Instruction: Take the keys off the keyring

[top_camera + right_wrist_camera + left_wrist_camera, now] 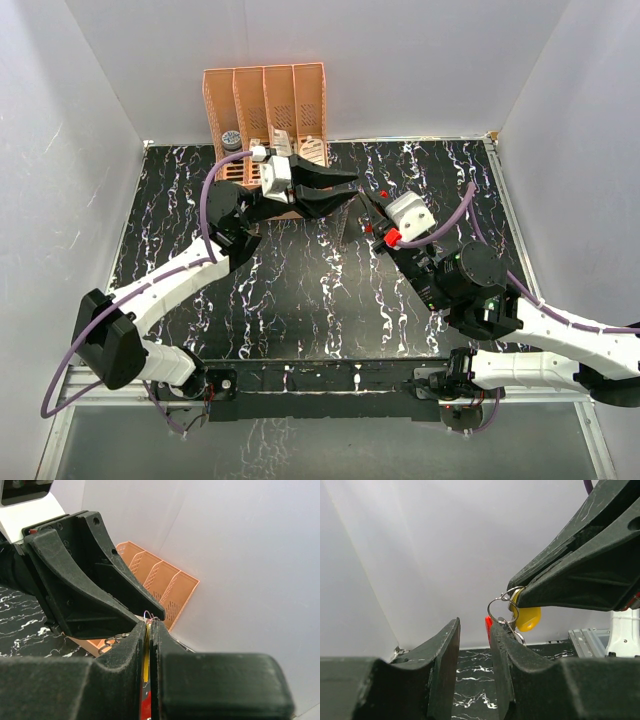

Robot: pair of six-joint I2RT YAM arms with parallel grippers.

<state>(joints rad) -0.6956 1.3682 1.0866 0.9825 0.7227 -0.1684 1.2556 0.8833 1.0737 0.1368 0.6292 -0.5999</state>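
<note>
— Fingers (442, 655) of the left end effector (474, 629) are seen closest, parted a little, with nothing caught in the gap between them. Is the keyring (506, 621) held at all?

— It is held, but from the other side. The right end effector (149, 625) is pressed together on the yellow key (529, 618), and the wire ring hangs at its very tips, in the air above the desk (300, 300). A red sliver of the tag (488, 623) shows just beside the inner left finger. Whether it is touched cannot be told.

— What is judged to be the step in hand?

— A second grip, most likely. One end effector alone cannot work a key off a coil, so the wire or the tag has to be taken by the left one.

— How is that best done?

— The tag is probably the safer hold (a flat face suits the pads better than thin round wire). It should be pinched close to the ring so that little slack is left to swing. The right grip should not be loosened until the left one is firm, or everything may be dropped onto the desk.

— And after that?

— The key should be turned along the coil and not pulled straight out, since a straight pull is likely only to drag the ring through the pads. Room is tight, because the two sets of tips nearly meet, so small moves are called for. The orange rack (165, 582) behind is well apart and should not be in the way.
</note>
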